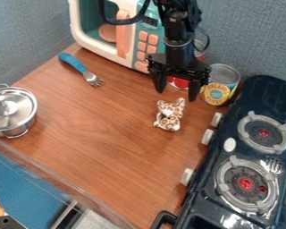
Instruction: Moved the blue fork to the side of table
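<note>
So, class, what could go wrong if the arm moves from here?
The open claw hangs near the yellow-labelled can and the spotted toy; lowering it there might knock either. The blue-handled fork lies close to the toy microwave, so a careless reach for it could bump the door.

On the brown, wood-grained surface [103,147], a blue-handled fork [81,68] is laid near a toy microwave [153,44]; a lidded pot [13,109], a spotted toy animal [169,117], a yellow-labelled can [217,94], a red can [180,83] and a dark toy stove [206,192] are set there.
</note>
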Controlling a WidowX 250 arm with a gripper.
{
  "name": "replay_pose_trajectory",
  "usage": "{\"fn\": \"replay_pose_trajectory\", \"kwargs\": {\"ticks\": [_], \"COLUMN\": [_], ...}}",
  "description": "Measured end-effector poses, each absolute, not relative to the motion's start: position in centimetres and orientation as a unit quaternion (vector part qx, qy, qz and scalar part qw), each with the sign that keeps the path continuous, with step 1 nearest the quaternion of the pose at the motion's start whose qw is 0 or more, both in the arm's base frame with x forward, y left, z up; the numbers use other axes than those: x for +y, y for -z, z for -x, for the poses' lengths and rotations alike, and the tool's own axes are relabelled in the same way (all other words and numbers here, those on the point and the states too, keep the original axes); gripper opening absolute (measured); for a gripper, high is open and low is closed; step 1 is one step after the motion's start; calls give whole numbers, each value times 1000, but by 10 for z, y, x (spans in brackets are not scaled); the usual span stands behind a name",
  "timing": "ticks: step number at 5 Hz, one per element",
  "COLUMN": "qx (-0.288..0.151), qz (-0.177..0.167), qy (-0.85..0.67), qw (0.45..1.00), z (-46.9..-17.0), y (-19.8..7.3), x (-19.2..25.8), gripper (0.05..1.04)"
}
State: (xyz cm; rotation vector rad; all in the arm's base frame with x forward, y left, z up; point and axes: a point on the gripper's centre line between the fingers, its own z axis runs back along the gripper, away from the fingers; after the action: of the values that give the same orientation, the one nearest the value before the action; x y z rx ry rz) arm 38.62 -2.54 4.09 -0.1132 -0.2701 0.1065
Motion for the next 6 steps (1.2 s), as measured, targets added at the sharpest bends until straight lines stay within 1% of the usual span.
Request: {"fn": "replay_pose_trajectory", "kwargs": {"ticks": [1, 2, 3, 4, 5, 6], "qx": [-119, -129, -166, -174, -201, -190], "qz": [57, 67, 53, 31, 33, 22], "qy": [-55, -76, -151, -239, -340, -391], "qw": [990, 987, 973, 955, 918, 900], "z": [-383, -374, -363, -349, -346, -351], "y": [-29, -26, -43, -42, -40, -18], "x": [-26, -11, 21, 58, 109, 144], "gripper": [999, 999, 999, 999, 999, 999]}}
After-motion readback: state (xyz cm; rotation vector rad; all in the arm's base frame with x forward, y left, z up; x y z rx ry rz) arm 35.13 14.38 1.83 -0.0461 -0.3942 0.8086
